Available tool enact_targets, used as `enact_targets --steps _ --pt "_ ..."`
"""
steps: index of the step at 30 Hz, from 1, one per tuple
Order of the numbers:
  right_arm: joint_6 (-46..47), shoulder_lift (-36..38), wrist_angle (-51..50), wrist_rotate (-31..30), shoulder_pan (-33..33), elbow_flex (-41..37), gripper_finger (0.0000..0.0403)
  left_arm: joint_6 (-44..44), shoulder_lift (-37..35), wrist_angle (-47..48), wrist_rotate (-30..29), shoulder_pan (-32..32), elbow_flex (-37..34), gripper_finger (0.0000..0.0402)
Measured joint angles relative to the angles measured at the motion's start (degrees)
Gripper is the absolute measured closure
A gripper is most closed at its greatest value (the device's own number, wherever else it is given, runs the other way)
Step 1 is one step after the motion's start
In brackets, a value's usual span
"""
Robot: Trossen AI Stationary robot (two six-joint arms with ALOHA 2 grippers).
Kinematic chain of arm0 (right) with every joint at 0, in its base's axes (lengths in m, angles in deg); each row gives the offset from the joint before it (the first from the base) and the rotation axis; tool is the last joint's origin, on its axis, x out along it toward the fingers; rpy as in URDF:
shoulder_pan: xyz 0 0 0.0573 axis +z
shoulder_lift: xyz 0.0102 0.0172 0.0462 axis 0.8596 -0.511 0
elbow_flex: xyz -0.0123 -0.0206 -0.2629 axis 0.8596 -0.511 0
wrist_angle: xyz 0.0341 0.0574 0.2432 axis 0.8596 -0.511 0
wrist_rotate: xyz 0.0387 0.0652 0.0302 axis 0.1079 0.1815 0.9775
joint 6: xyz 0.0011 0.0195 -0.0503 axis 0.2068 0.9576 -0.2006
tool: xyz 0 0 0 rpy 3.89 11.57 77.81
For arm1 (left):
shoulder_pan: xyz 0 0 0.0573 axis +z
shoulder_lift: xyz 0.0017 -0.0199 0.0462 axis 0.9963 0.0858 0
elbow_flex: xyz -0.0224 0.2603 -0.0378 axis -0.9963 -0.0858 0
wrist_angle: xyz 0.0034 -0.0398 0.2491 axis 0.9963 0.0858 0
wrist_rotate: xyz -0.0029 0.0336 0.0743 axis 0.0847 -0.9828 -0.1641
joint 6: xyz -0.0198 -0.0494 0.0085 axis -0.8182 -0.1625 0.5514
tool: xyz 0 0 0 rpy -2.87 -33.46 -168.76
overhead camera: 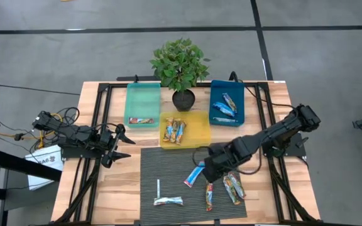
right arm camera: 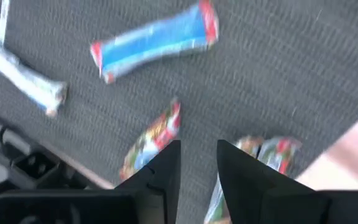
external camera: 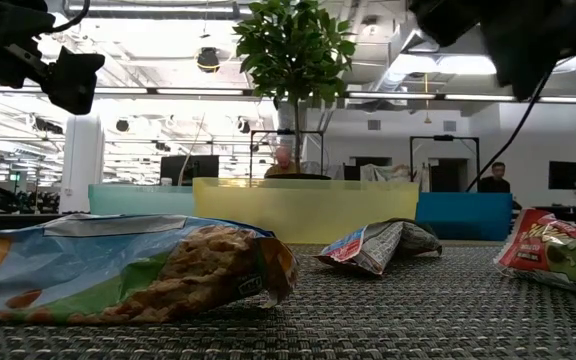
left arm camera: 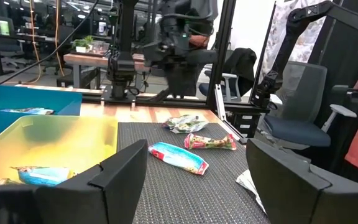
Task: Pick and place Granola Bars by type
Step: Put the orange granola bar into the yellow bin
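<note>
Granola bars lie flat on the dark mat (overhead camera: 175, 166): a blue bar (overhead camera: 195, 174), a red-orange bar (overhead camera: 209, 196), two green-orange bars (overhead camera: 234, 186) and a pale bar (overhead camera: 168, 201) beside a thin white stick (overhead camera: 158, 188). My right gripper (overhead camera: 211, 168) hangs above the mat between the blue bar and the green-orange ones, pointing steeply down. Its fingers (right arm camera: 199, 149) stand a little apart with only mat showing between them. My left gripper (overhead camera: 123, 144) waits level at the table's left, wide open (left arm camera: 197, 168) and empty.
Three bins stand along the far side: a teal one (overhead camera: 141, 94) with one bar, a yellow one (overhead camera: 200, 129) with several bars, a blue one (overhead camera: 215, 94) with blue bars. A potted plant (overhead camera: 181, 66) rises between them. Black frame rails (overhead camera: 99, 125) run down both sides of the table.
</note>
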Motion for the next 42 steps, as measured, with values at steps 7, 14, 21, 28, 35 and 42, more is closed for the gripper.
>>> enact_targets --steps 7,14,21,28,35,42 --pt "6.8 0.0 -0.7 5.3 4.5 0.0 0.0307 -0.2 0.0 0.0 0.0 0.0 0.0 0.0136" --pt "11.4 0.0 -1.2 7.3 8.5 0.0 0.0307 -0.2 0.0 0.0 0.0 0.0 0.0 0.0136" --pt "13.1 0.0 -1.2 7.1 10.5 0.0 0.0307 -0.2 0.0 0.0 0.0 0.0 0.0 0.0136" --pt "13.2 0.0 -1.2 5.1 11.0 0.0 0.0307 -0.2 0.0 0.0 0.0 0.0 0.0 0.0136" --pt "12.2 -1.1 -0.9 4.0 11.7 0.0 0.0294 -0.3 0.0 0.0 0.0 0.0 0.0 0.0136" --pt "13.8 -3.7 -0.3 3.2 12.7 -0.1 0.0223 -0.2 0.0 0.0 0.0 0.0 0.0 0.0136"
